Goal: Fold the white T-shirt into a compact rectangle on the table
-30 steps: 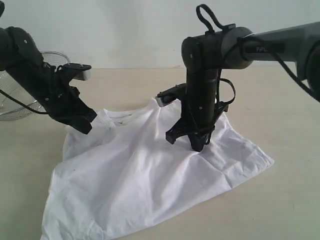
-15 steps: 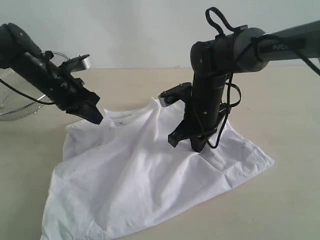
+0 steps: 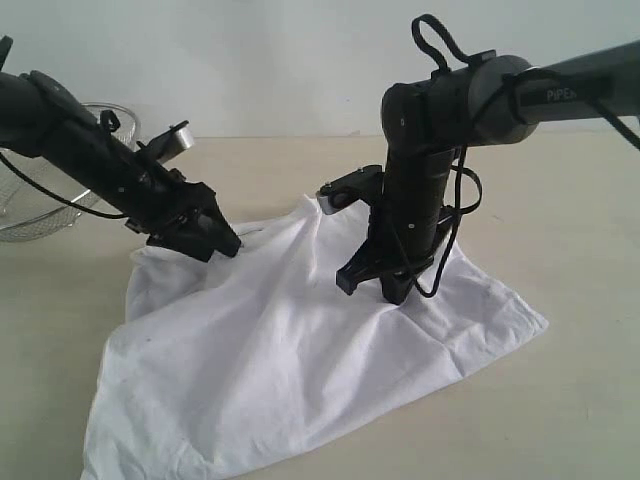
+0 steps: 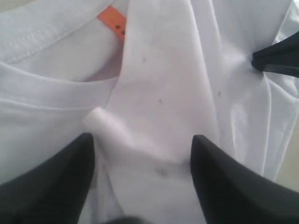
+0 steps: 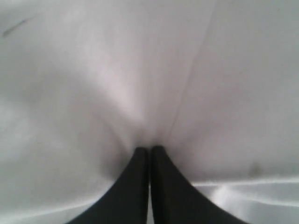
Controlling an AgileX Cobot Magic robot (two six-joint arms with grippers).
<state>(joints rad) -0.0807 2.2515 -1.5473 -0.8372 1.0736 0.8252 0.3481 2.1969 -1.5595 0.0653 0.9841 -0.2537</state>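
Observation:
The white T-shirt lies spread and rumpled on the table. My left gripper is low over its neck end and open. In the left wrist view its fingertips straddle a raised fold of cloth by the collar, with the orange neck tag just beyond. My right gripper points straight down onto the shirt's right half. It is shut, and creases in the fabric run together at its tips. That gripper's tip also shows in the left wrist view.
A round wire-mesh basket stands at the back left, behind the left arm. The right arm's cable loops hang beside its wrist above the shirt. Bare table lies to the right of the shirt and behind it.
My left gripper has slid right along the shirt's neck edge and opened from shut. The right gripper has stayed shut on the cloth, shifting only slightly at first.

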